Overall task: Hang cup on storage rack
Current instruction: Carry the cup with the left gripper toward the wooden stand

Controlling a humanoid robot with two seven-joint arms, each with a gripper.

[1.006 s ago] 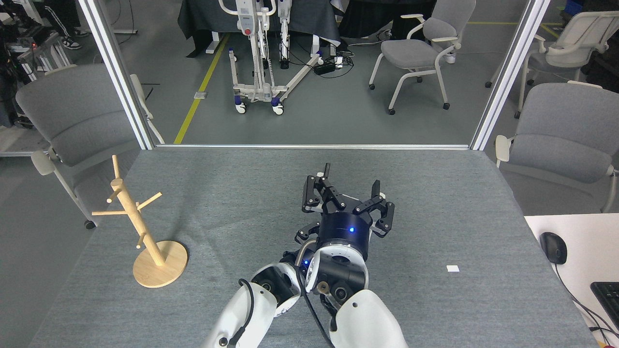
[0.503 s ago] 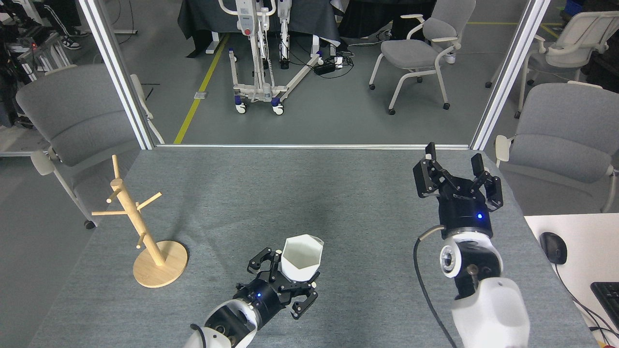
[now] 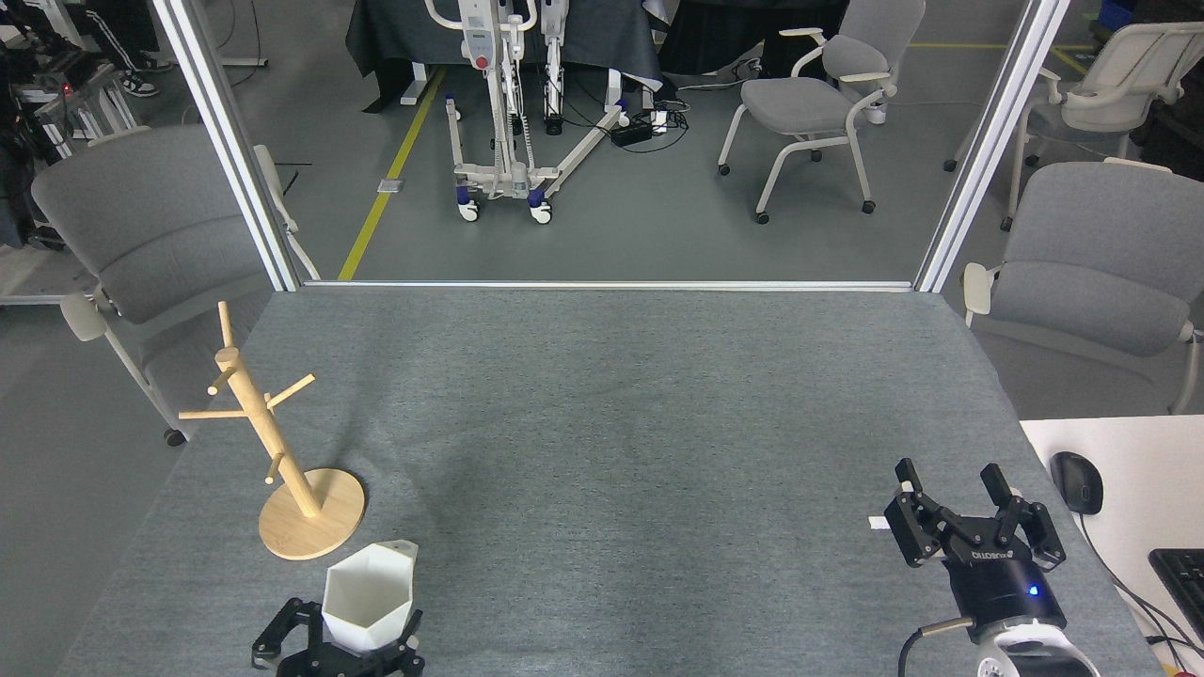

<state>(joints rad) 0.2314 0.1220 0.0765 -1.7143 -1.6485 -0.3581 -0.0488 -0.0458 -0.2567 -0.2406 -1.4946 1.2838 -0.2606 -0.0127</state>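
The white faceted cup (image 3: 367,596) with its hexagonal rim facing up is held at the bottom left of the head view, my left gripper (image 3: 331,639) shut on it from below. The pale wooden storage rack (image 3: 273,449) stands on its round base just above and left of the cup, its pegs bare. At the bottom right my right gripper (image 3: 952,484) is open, fingers spread, with nothing between them.
The grey felt table (image 3: 621,423) ends at a metal frame at the back. A small white tag (image 3: 877,523) lies beside the right gripper. A white desk with a mouse (image 3: 1075,481) and keyboard (image 3: 1181,575) adjoins at the right. Grey chairs stand on both sides.
My left gripper has carried the cup leftward and toward me, ending near the rack's base. My right gripper has pulled back from the far right of the table to the near right edge, still open.
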